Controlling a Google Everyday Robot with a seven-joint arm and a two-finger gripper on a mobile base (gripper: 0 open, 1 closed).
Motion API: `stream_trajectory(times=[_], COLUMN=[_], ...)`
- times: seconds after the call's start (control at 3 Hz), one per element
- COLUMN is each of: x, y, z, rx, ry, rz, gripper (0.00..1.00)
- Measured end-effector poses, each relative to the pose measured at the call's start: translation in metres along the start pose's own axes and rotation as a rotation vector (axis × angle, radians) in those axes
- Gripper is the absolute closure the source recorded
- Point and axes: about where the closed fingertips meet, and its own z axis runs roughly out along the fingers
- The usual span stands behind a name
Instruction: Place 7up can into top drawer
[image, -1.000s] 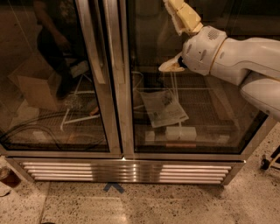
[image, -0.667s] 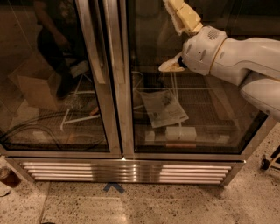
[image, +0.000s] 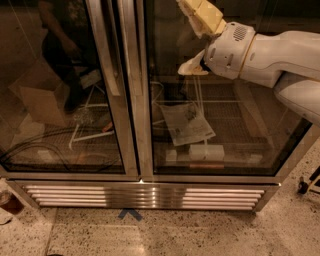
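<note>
My gripper (image: 192, 40) is at the top right of the camera view, on the end of the white arm (image: 270, 55) that reaches in from the right edge. It hangs in front of the right glass door (image: 220, 100) of a tall cooler. The 7up can is out of view. No top drawer shows either.
A two-door glass cooler fills the view, with a long handle (image: 107, 55) on the left door and a metal grille (image: 145, 196) along its base. Inside lie a paper sheet (image: 187, 122) and a white box (image: 206, 151). A blue tape arrow (image: 130, 214) marks the speckled floor.
</note>
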Motion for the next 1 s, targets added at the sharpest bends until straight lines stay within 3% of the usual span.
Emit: stream_trajectory(times=[0.33,0.67,1.0], x=[-0.0152,-0.0163,-0.0243], y=[-0.0104,-0.011,-0.0171], z=[0.0066,0.0074,0.0142], rx=[0.003,0.004,0.015], ry=[-0.099,-0.101,-0.149], rz=[-0.126,-0.13,-0.202], gripper=[0.0,0.0,0.0])
